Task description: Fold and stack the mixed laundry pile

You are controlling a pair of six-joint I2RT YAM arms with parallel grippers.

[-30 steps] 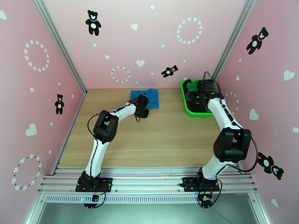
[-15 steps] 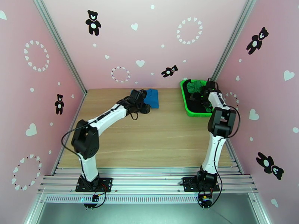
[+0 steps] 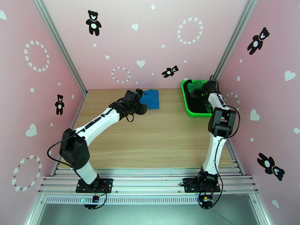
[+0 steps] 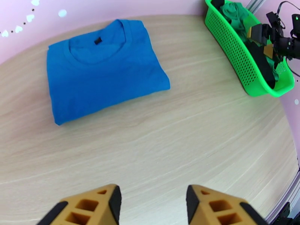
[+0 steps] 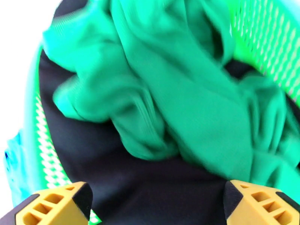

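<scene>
1. Desk (image 3: 161, 135): a light wood-grain surface that carries all items. Both arms are bolted at its near edge.

2. Left arm (image 3: 101, 120): extended diagonally toward the far centre of the desk. Its wrist is just beside the near-left corner of the blue T-shirt.

3. Right arm (image 3: 218, 124): raised steeply, with the wrist bent over the basket at the far right.

4. Basket (image 4: 240, 57): bright green plastic mesh, standing on the desk at the far-right corner, well apart from the blue T-shirt.

5. Blue T-shirt (image 4: 101, 68): folded into a flat rectangle, collar toward the back wall, lying on the desk at far centre. Nothing touches it.

6. Green garment (image 5: 180, 79): crumpled, inside the basket, lying on top of the black garment.

7. Black garment (image 5: 131, 177): inside the basket, under the green one, bunched against the mesh wall.

8. Right claw (image 5: 156, 195): fingers spread wide, directly above the two garments in the basket. The wrist view is blurred, so contact with the cloth cannot be determined.

9. Left claw (image 4: 153, 197): fingers parted, with bare desk visible in the gap. It holds nothing and sits on the near side of the blue T-shirt, apart from it.
</scene>
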